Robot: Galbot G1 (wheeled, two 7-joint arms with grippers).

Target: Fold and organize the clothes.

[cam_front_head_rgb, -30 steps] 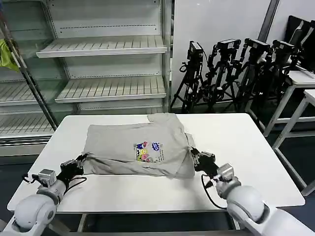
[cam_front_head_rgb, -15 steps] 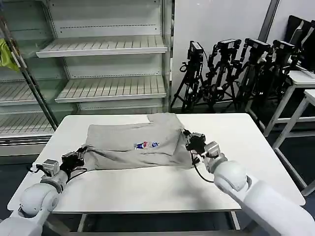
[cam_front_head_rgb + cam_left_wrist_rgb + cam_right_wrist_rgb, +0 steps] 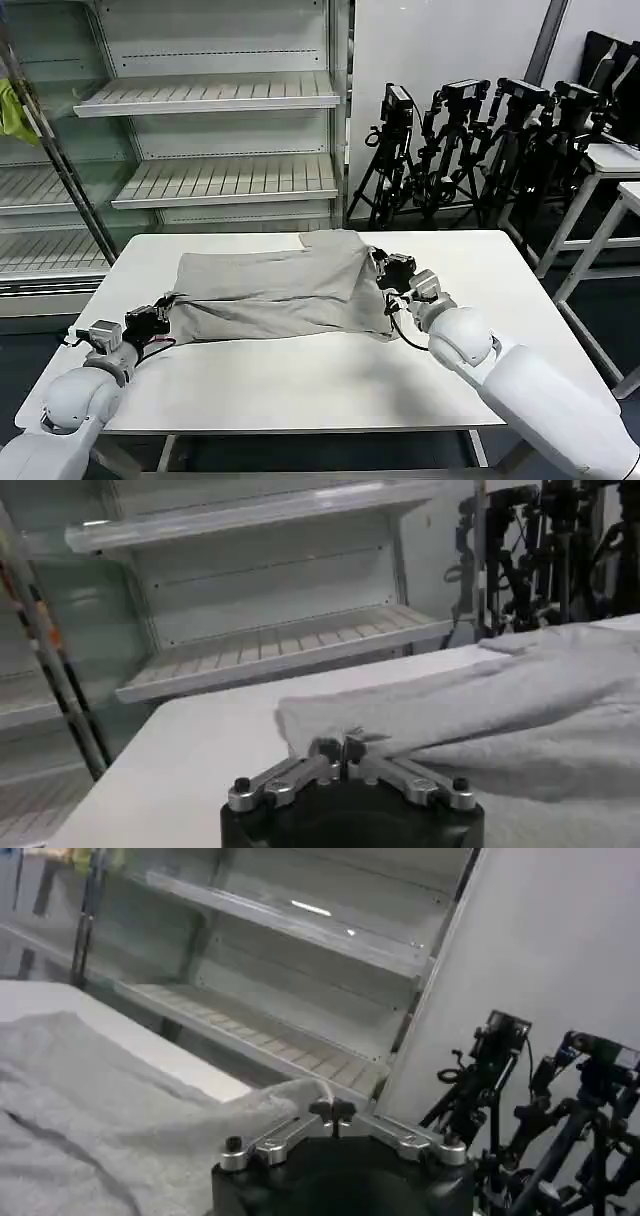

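- Left pincer clamps the near-left corner of the grey shirt; right pincer clamps its right edge.
- Shirt lies mid-surface, near half carried over the far half.
- Advice: keep both corners level, lay hem on far edge, then release.
- Shelves and tripods stand well behind; nothing blocks.

A light grey shirt lies folded over on the white table, plain side up, no print showing. Its surface is creased, with one corner raised at the far right.
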